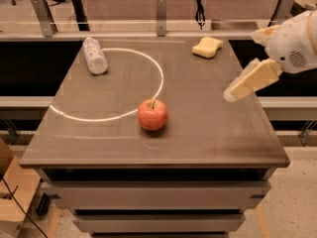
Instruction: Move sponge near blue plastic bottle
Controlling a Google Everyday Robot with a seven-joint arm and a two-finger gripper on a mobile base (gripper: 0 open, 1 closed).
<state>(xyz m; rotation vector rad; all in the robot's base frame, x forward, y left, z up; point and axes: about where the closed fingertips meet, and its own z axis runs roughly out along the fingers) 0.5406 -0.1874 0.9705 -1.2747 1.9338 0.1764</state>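
The pale yellow sponge (207,47) lies flat near the table's far right corner. The blue plastic bottle (94,55), whitish-grey and crinkled, lies on its side at the far left, just outside a white circle drawn on the table. My gripper (236,90) hangs over the table's right edge, pointing down and to the left. It is in front of the sponge, a little to its right, and well clear of it. It holds nothing that I can see.
A red apple (152,114) stands at the middle of the brown table (208,138), on the near side of the white circle (159,73). A rail with metal posts (161,8) runs behind the table's far edge.
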